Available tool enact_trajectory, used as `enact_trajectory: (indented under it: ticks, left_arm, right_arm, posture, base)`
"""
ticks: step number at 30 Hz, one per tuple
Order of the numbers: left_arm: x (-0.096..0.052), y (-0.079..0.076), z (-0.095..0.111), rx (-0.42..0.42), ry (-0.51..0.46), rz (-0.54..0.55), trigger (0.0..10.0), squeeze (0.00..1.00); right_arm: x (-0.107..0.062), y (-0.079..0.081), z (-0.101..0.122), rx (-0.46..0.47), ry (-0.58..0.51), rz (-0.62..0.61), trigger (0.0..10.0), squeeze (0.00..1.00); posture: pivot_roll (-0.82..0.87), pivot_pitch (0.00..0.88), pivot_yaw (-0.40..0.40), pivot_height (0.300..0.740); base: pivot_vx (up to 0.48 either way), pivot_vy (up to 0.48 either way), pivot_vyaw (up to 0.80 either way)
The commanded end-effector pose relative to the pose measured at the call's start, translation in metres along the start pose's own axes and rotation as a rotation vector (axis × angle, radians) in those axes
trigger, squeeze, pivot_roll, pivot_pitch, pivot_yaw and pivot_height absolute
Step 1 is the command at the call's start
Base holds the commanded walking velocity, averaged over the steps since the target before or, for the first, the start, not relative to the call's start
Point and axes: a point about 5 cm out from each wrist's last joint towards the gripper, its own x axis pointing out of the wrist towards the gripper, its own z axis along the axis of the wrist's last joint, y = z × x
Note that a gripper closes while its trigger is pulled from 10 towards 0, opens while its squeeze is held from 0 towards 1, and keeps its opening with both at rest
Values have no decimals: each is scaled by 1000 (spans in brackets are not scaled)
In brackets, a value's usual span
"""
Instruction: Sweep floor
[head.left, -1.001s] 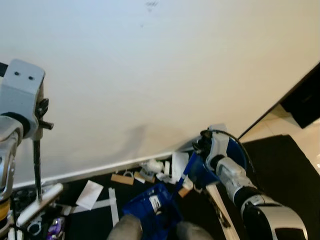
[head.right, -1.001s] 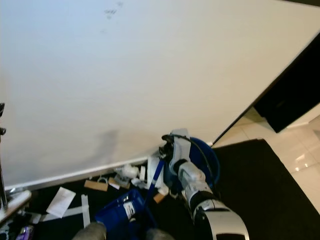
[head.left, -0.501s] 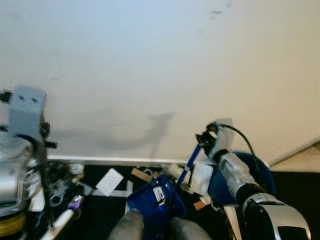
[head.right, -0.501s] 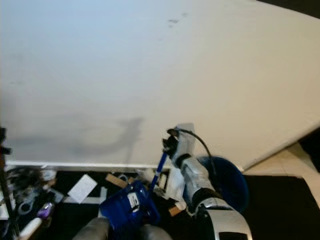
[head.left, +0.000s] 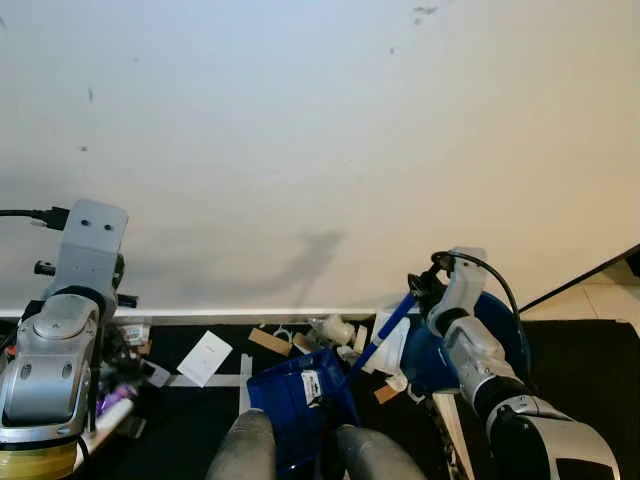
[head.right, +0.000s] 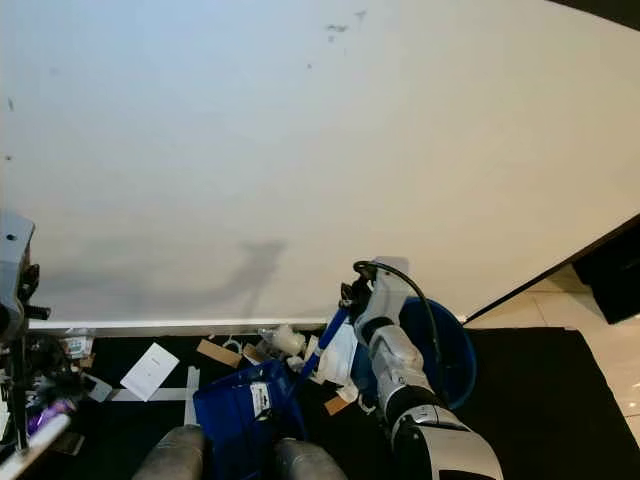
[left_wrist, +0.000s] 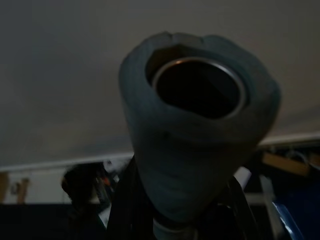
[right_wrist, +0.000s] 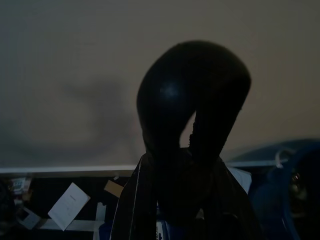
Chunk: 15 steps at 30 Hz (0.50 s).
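With the head camera swung back level, your right gripper (head.left: 418, 292) stays clamped on the blue dustpan handle (head.left: 385, 328), its long axis running toward seven o'clock down to the dustpan (head.left: 300, 400), litter (head.left: 330, 330) lying just beyond at twelve; left gripper (left_wrist: 190, 220) grips the broom pole (left_wrist: 197, 130).

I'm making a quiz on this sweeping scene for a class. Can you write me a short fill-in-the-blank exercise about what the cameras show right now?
1. The dustpan on the dark floor is ____ in colour.
2. The right gripper holds the dustpan's long ____.
3. The scraps of litter lie along the foot of the ____.
4. A sheet of paper lies on the floor to the robot's ____ of the dustpan.

Missing words: blue; handle; wall; left
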Motion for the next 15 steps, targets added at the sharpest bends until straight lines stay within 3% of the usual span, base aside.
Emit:
enact_trajectory:
  ticks: [1, 15]
  left_arm:
    - [1, -11, -1, 3, -14, -15, 10000, 0]
    - [1, -8, 7, -39, -67, -4, 10000, 0]
  right_arm:
    - [-5, -5, -8, 47, 20, -30, 10000, 0]
    - [-7, -7, -12, 50, 41, -29, 10000, 0]
  posture:
    - [247, 35, -172, 740]
    - [250, 41, -178, 740]
  base:
    - [0, 480, 0]
    - [0, 455, 0]
